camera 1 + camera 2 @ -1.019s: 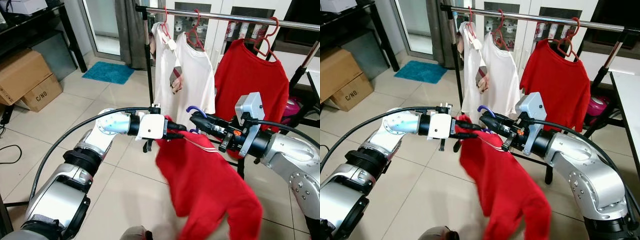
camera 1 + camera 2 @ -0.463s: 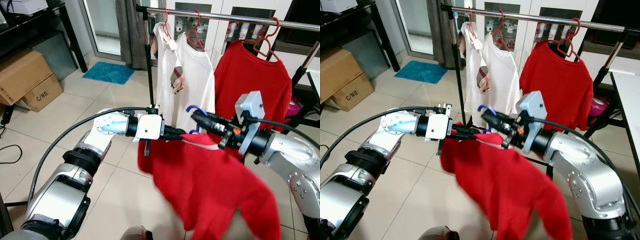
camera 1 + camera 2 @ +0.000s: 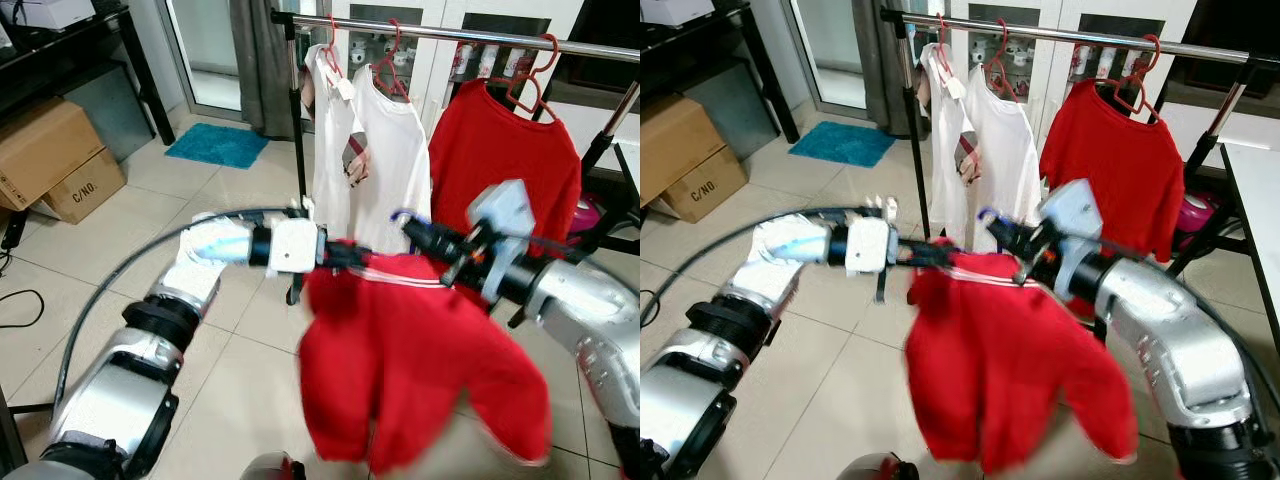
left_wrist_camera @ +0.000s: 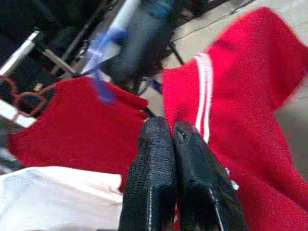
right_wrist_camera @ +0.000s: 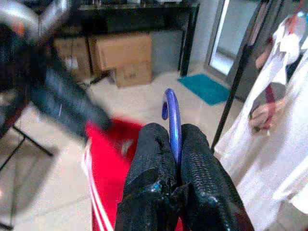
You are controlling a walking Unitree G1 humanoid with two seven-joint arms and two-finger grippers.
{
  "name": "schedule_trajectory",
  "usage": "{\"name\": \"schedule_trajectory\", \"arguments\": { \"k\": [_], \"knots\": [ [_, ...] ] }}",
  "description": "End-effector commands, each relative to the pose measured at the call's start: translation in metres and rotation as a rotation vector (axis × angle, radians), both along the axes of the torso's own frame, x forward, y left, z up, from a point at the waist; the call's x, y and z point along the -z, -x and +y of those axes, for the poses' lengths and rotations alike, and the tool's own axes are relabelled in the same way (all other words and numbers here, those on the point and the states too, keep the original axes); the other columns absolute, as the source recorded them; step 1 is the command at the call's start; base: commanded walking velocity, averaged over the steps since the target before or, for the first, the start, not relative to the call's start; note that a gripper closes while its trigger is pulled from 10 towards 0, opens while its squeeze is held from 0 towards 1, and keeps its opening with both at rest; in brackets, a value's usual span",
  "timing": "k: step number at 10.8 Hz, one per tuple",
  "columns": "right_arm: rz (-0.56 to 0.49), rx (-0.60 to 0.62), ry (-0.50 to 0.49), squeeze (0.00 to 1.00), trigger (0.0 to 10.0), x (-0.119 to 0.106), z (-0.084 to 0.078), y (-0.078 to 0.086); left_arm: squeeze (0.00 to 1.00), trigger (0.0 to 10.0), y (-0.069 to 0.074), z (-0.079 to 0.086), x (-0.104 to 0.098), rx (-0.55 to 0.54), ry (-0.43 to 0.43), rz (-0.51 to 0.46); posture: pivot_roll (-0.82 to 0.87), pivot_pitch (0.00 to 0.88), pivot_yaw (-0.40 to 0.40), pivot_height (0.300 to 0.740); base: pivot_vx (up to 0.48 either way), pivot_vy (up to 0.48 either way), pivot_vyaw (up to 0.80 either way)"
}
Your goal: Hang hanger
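The blue hanger (image 5: 172, 115) carried a red sweater (image 3: 415, 370) with white stripes at the collar, and hung in mid-air between the two arms, near the robot and well below the clothes rail (image 3: 470, 35). The right gripper (image 5: 174, 144) was clenched on the neck of the hanger's hook, which rose just past its fingertips. The left gripper (image 4: 172, 137) had its fingers pressed together at the sweater's left shoulder, apparently pinching the cloth there, though the exact hold was hard to tell through the blur.

The step in hand looked like still fitting the sweater onto the hanger; hooking it on the rail was not yet done. Farther off, the rail already held two white shirts (image 3: 375, 160) on the left and a red shirt (image 3: 505, 165) on the right. The next move would call for pulling the sweater's left shoulder over the hanger's free end, and only later lifting the hook above the rail, probably into the gap between the white and red garments, then lowering it over the bar before letting go.
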State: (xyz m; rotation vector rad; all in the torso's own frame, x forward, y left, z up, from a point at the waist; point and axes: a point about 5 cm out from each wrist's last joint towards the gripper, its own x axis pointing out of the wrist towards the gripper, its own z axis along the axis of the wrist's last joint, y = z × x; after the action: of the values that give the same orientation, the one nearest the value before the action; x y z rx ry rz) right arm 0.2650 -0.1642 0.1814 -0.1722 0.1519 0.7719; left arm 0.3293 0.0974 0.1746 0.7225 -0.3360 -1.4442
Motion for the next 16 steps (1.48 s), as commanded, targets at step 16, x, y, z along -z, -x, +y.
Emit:
{"name": "schedule_trajectory", "arguments": {
  "k": [16],
  "knots": [
    [-0.042, 0.146, 0.144, 0.00, 0.0, -0.002, 0.001, -0.008, 0.00, 0.0, -0.041, 0.031, -0.014, -0.561, -0.024, -0.280, 0.07, 0.000, 0.083, 0.740, 0.000, 0.000, 0.00]
  ]
}}
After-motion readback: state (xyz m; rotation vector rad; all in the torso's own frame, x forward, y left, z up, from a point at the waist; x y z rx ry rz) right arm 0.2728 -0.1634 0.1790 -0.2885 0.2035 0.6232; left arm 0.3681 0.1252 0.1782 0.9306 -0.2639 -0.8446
